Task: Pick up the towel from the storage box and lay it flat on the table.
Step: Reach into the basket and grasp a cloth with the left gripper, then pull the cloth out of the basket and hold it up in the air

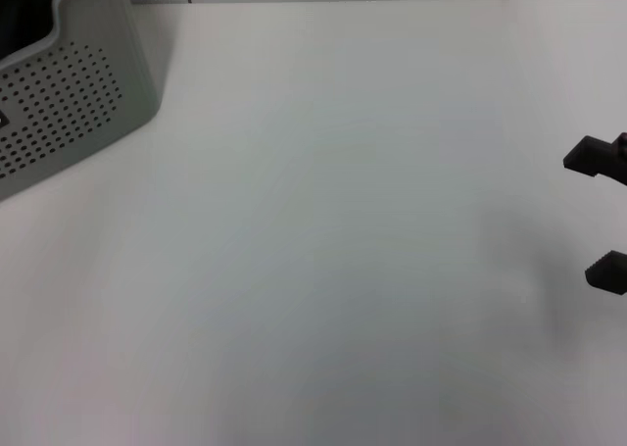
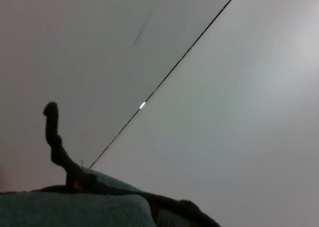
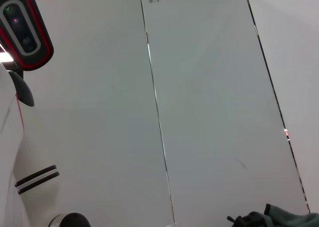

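Currently right gripper (image 1: 600,214) sits spread and empty at frame right of the head view. Towel (image 2: 75,209) fills the left wrist view's lower left; can't tell its grip. Storage box (image 1: 69,103) upper left. Advice: lift clear of rim, spread over mid table (image 1: 323,270).

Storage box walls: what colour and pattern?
Light grey storage box, rows of small holes; head view shows it best.

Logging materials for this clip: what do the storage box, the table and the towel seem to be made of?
The storage box: likely moulded plastic, light grey and matte, with rounded rim and rows of small holes in its wall. The table: smooth white top with a faint sheen, perhaps laminate; the core cannot be told. The towel: soft fuzzy cloth, greenish with dark stitched edging, seen only in part.
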`<state>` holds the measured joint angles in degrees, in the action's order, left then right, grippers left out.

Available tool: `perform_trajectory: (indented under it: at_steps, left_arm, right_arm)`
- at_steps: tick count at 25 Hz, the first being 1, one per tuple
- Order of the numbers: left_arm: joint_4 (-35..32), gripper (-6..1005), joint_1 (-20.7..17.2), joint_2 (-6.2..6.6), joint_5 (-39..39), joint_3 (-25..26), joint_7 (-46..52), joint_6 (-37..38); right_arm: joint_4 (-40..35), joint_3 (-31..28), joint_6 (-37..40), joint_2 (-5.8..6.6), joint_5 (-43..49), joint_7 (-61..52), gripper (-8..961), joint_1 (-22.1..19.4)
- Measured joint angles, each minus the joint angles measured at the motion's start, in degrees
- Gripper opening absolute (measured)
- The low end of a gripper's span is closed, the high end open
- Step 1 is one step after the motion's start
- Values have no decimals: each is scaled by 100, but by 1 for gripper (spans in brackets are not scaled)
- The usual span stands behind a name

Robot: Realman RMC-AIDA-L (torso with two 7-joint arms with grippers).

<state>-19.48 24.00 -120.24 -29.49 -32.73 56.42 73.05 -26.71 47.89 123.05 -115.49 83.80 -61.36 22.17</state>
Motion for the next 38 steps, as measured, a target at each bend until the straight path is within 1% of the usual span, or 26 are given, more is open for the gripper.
perform_trajectory:
  at_steps: [4,6,8,9,10,11,12,15,19,21,23,24,26,27,28,32,34,36,38]
  left_arm:
    - [26,179,-2,1,35,-4,-1,1]
    - [35,124,-14,1,38,-28,11,43]
    - [75,70,-71,0,18,-44,208,453]
    - [75,42,-71,0,18,-44,208,453]
    - [117,15,-106,1,-9,-72,326,774]
    - [158,13,-148,6,-31,-118,469,1154]
    - [179,11,-176,11,-45,-158,547,1366]
    - [198,6,-357,29,-85,-457,1033,2616]
    - [165,6,-484,39,-127,-637,1711,3611]
    - [123,6,-508,39,-150,-804,2071,4059]
    - [66,7,-506,25,-155,-1172,2375,4304]
    - [53,7,-499,13,-132,-1342,2441,4323]
    - [117,7,-440,-26,-28,-1854,2479,4325]
    - [117,7,-440,-26,-28,-1854,2479,4325]
    - [216,7,-339,-45,184,-2409,2460,4334]
    - [-65,5,-196,-46,616,-3503,2431,4352]
    - [-219,4,-165,-44,1005,-4102,2368,4353]
    - [-416,4,-202,-41,1394,-4549,2342,4356]
    - [-719,5,-299,-31,1701,-4942,2245,4358]
  right_arm:
    - [0,9,0,0,-2,1,883,5]
    - [0,12,0,0,-4,2,883,6]
    - [0,15,0,0,-5,2,883,7]
    - [0,18,0,0,-5,2,883,7]
    - [0,20,0,0,-5,2,883,7]
    - [0,20,2,0,-5,2,883,5]
    - [-1,20,3,0,-5,2,883,3]
    - [-1,19,5,-2,-5,2,883,2]
    - [2,18,4,-9,-5,2,883,19]
    - [3,19,-10,-18,-5,2,883,26]
    - [21,16,-31,-37,-5,10,883,37]
    - [51,11,-47,-45,-5,32,882,63]
    - [221,0,-70,-59,-37,108,882,186]
    - [375,2,-92,-62,-68,181,882,299]
    - [509,12,-119,-66,-94,250,882,398]
    - [878,25,-282,-72,-138,503,882,686]
    - [1021,26,-336,-76,-147,617,882,805]
    - [1235,28,-345,-80,-158,738,882,965]
    - [1312,21,-338,-82,-164,813,882,1035]
